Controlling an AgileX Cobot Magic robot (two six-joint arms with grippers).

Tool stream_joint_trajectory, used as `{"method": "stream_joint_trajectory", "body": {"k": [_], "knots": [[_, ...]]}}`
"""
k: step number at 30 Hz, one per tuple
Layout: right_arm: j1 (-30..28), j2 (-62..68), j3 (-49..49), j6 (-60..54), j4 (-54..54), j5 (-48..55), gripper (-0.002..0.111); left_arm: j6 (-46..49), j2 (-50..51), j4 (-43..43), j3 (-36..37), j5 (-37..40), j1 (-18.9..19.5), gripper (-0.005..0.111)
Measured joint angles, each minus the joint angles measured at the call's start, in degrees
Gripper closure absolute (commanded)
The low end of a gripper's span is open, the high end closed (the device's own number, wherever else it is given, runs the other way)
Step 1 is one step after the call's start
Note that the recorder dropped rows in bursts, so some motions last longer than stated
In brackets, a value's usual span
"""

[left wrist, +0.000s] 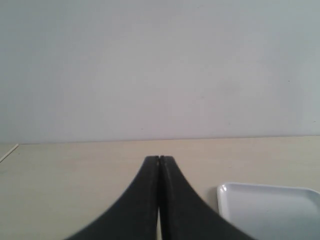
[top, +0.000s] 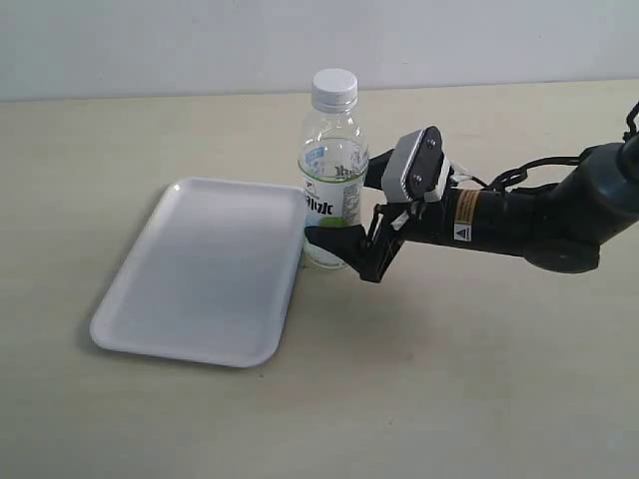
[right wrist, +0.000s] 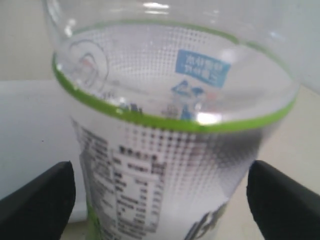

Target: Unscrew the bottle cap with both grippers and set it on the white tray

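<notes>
Slippage is the main risk: the small clear plastic bottle (top: 332, 190) with the white-and-green label stands upright on the beige tabletop (top: 449, 379), just beside the flat rectangular white tray (top: 200, 279), with its ribbed white screw cap (top: 334, 89) on. If the black right gripper (top: 329, 237) only straddles the lower body, a twist at the cap would likely spin or topple the bottle. The right wrist view shows a finger at each side of the label, but they are not pressing yet. Only the left wrist view shows the left gripper (left wrist: 159, 160), fingers together and empty, high above the table.
</notes>
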Motion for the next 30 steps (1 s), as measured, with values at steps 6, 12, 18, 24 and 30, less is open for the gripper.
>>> {"method": "stream_joint_trajectory", "body": {"k": [6,12,18,24,30], "knots": [[0.0,2.92,-0.14,0.0,0.13,-1.69,0.02,0.0,0.0,0.0,0.0,0.0,0.0,0.107],[0.0,3.35,-0.14,0.0,0.5,-4.36,0.021,0.0,0.0,0.0,0.0,0.0,0.0,0.107],[0.0,3.35,-0.14,0.0,0.84,-4.82,0.028,0.0,0.0,0.0,0.0,0.0,0.0,0.107],[0.0,3.35,-0.14,0.12,0.96,-5.36,0.05,0.0,0.0,0.0,0.0,0.0,0.0,0.107],[0.0,3.39,-0.14,0.12,1.19,-5.4,0.06,0.0,0.0,0.0,0.0,0.0,0.0,0.107]]}}
